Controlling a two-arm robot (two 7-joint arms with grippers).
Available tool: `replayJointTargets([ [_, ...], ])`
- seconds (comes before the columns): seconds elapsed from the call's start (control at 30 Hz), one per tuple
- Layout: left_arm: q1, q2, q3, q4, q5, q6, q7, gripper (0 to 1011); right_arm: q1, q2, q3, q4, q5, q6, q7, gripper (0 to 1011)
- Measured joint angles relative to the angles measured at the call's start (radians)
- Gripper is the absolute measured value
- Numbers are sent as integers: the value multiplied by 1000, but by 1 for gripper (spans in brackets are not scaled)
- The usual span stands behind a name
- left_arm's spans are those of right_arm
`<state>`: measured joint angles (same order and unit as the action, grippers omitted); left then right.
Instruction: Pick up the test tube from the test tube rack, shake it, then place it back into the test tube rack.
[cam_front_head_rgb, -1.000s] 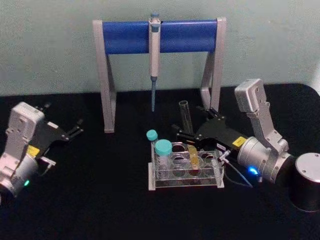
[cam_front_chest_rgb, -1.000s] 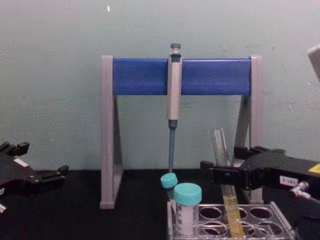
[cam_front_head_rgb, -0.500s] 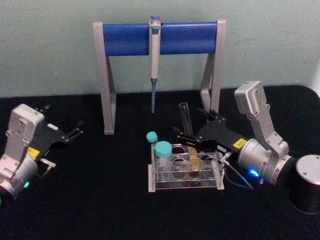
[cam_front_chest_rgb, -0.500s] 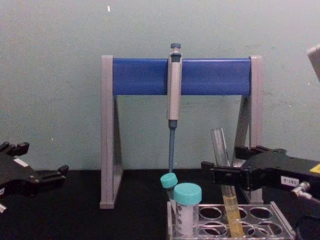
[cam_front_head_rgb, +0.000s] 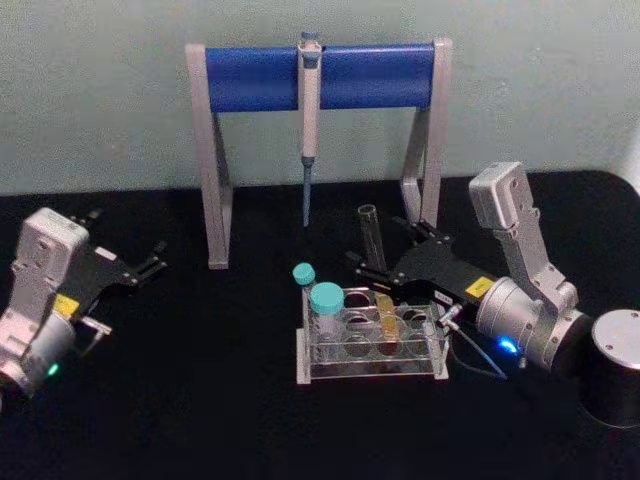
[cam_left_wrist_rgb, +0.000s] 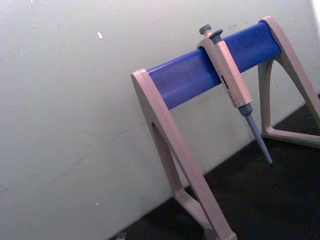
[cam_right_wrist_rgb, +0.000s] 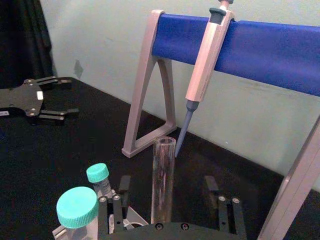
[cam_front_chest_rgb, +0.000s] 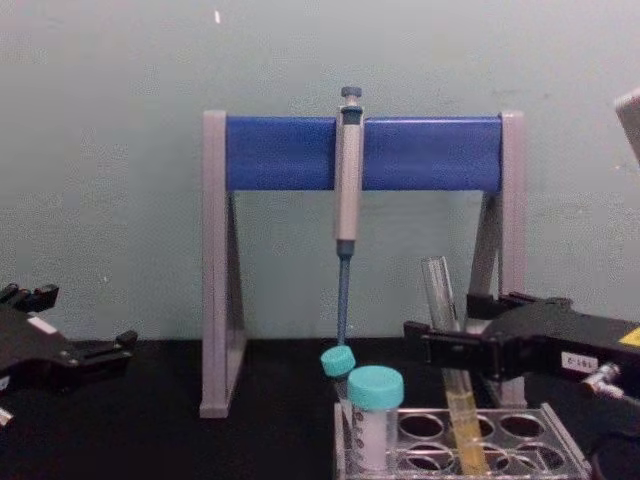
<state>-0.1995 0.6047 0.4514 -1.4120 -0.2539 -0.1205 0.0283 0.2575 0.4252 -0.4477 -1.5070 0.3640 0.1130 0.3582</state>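
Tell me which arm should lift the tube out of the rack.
Right. The right gripper sits open around the tube, which stands in the rack, so it likely needs only to close and lift. The left gripper rests far to the left, well away from the rack.

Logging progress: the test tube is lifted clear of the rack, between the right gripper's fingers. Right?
Not lifted. In the chest view the test tube has its yellow end inside the test tube rack. It is between the fingers of the right gripper.
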Motion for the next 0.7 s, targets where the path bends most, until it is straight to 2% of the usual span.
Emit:
replayJointTargets([
  [0.13, 0, 0, 0, 0, 0, 0, 0, 1001, 0, 0, 0, 0, 1, 0, 0, 816],
  [0.23, 0, 0, 0, 0, 0, 0, 0, 1001, 0, 0, 0, 0, 1, 0, -1, 757],
  [0.27, 0, 0, 0, 0, 0, 0, 0, 1001, 0, 0, 0, 0, 1, 0, -1, 702],
  [0.33, 0, 0, 0, 0, 0, 0, 0, 1001, 0, 0, 0, 0, 1, 0, -1, 662],
  [0.4, 0, 0, 0, 0, 0, 0, 0, 1001, 0, 0, 0, 0, 1, 0, -1, 561],
  [0.43, 0, 0, 0, 0, 0, 0, 0, 1001, 0, 0, 0, 0, 1, 0, -1, 561],
  [0.53, 0, 0, 0, 0, 0, 0, 0, 1001, 0, 0, 0, 0, 2, 0, -1, 442],
  [0.57, 0, 0, 0, 0, 0, 0, 0, 1001, 0, 0, 0, 0, 2, 0, -1, 442],
  [0.6, 0, 0, 0, 0, 0, 0, 0, 1001, 0, 0, 0, 0, 2, 0, -1, 382],
  [0.63, 0, 0, 0, 0, 0, 0, 0, 1001, 0, 0, 0, 0, 2, 0, -1, 382],
  [0.7, 0, 0, 0, 0, 0, 0, 0, 1001, 0, 0, 0, 0, 2, 0, -1, 294],
])
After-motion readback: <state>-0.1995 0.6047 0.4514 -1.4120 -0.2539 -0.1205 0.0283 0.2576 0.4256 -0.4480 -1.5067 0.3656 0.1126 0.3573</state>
